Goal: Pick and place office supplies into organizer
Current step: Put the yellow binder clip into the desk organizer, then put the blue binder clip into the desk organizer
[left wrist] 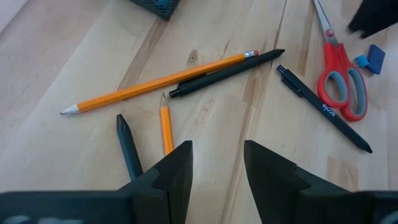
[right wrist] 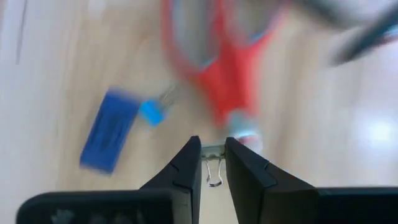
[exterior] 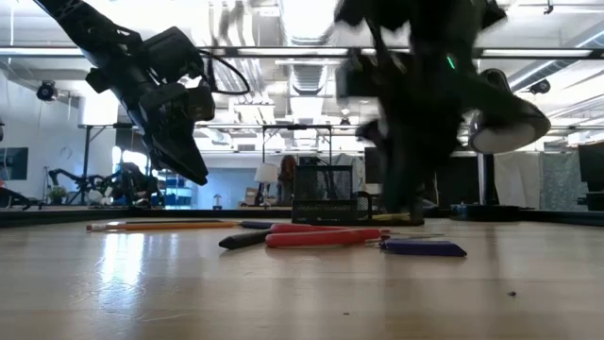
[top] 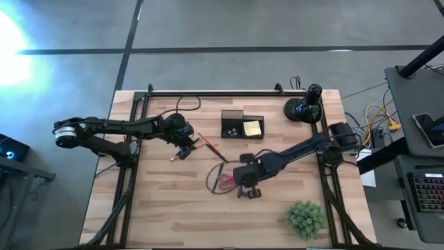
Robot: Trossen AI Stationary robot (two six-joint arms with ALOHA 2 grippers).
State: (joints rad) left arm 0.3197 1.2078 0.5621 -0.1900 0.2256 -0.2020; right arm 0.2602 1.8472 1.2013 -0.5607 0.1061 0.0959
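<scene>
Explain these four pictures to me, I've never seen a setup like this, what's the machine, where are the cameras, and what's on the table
This is a robot with two dark arms working at a wooden table. One picture looks straight down, one looks level across the tabletop, and two come from cameras on the arms' wrists.

On the table lie an orange pencil, black pens, red-handled scissors, a blue piece and a green plant. A black organizer near the back already holds a yellow sticky-note pad.

The left gripper hangs open above the pencils, holding nothing. The right gripper is down by the scissors, its fingers nearly together around a small metal clip; whether it is gripped yet, I cannot tell.
</scene>
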